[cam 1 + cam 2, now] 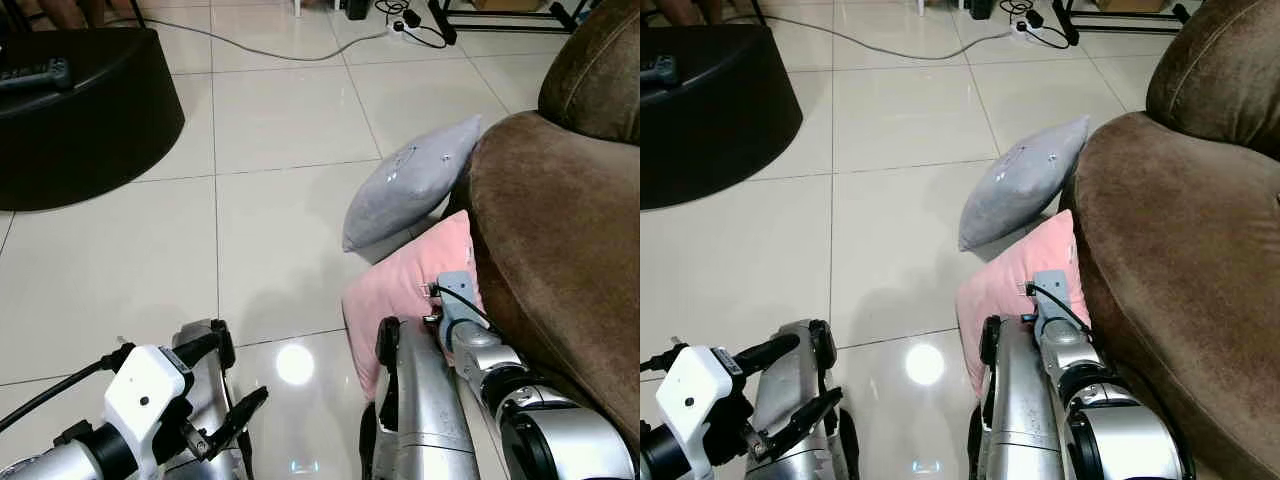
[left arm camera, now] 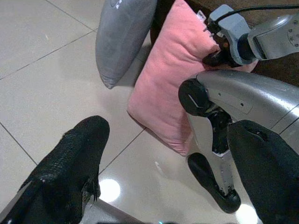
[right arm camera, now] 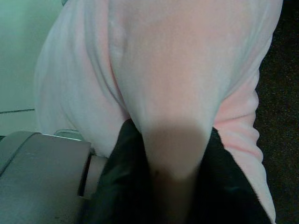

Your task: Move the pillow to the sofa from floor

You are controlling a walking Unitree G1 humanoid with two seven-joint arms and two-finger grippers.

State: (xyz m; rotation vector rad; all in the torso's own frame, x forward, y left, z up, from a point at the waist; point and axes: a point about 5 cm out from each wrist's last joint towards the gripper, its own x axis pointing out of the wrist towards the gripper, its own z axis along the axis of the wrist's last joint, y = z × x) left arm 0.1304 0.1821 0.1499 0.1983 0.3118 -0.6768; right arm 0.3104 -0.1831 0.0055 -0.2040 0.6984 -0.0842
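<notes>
- Pink pillow (image 1: 405,290) sits on the tiled floor (image 1: 270,230), leaning on the brown sofa (image 1: 560,250); right gripper (image 3: 170,154) has its jaws pinched on a fold of it.
- Grasp looks made; lift and placing on the sofa seat remain, by my read.
- Grey pillow (image 1: 405,180) lies just beyond the jaws, untouched.
- Left gripper (image 2: 163,177) hovers over bare floor, jaws spread, empty.
- Right fingertips are buried in fabric; grip depth is hard to judge.

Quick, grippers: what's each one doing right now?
Left gripper: open, empty, above the floor tiles.
Right gripper: shut on the pink pillow, pinching a fold of it beside the sofa.
</notes>
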